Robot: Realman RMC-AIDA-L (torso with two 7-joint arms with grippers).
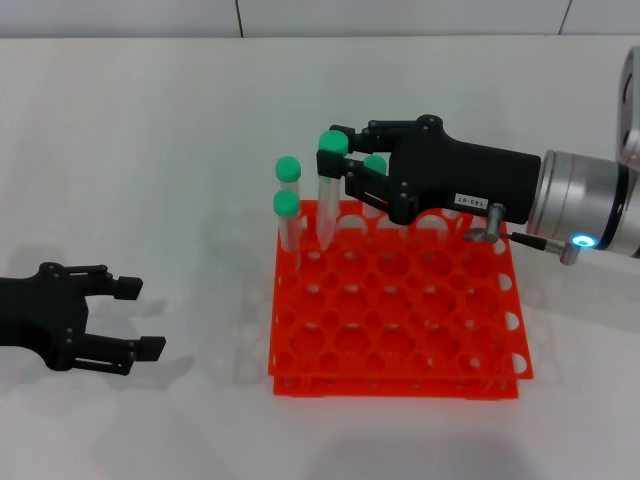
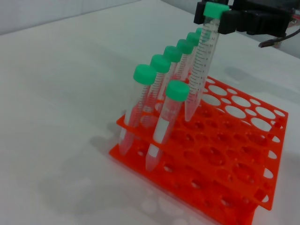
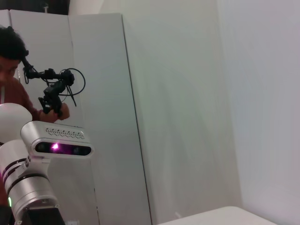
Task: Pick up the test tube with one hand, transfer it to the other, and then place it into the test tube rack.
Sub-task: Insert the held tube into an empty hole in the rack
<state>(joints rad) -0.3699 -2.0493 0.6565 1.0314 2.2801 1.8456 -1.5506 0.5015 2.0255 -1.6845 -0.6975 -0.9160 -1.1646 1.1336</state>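
Nearest the robot, at the left edge of the head view, the left gripper (image 1: 128, 319) rests low over the white worktop (image 1: 150, 150), its fingers (image 1: 148, 347) spread apart and holding nothing. Bare worktop lies between it and the test tube rack (image 1: 400, 340), well apart from it.

The rack is bright red-orange, two tiers, a square grid of round holes, and it sits roughly at the middle of the worktop with open surface on every side. Nearly all its holes are unfilled; only the far left corner carries tubes.

Over that far left part the right gripper (image 1: 340, 160) reaches in from the right side, black with a small white label and a blue light on its silver wrist. Its fingers (image 2: 227, 21) are clenched on the test tube (image 2: 201, 70) just below the green cap. The tube's long axis stands nearly upright, leaning slightly, cap up and pointed tip down, the tip at or just inside a hole near the rack's far edge; whether it has reached the lower tier cannot be told.

Counting from the left wrist view, seven other green-capped tubes (image 2: 140, 108) stand in the rack: six in a row along the far left side and one (image 2: 164, 122) in the next row, all tilted slightly. The held tube makes eight in sight.

Beyond the rack, the worktop runs on to a pale wall (image 1: 300, 15).
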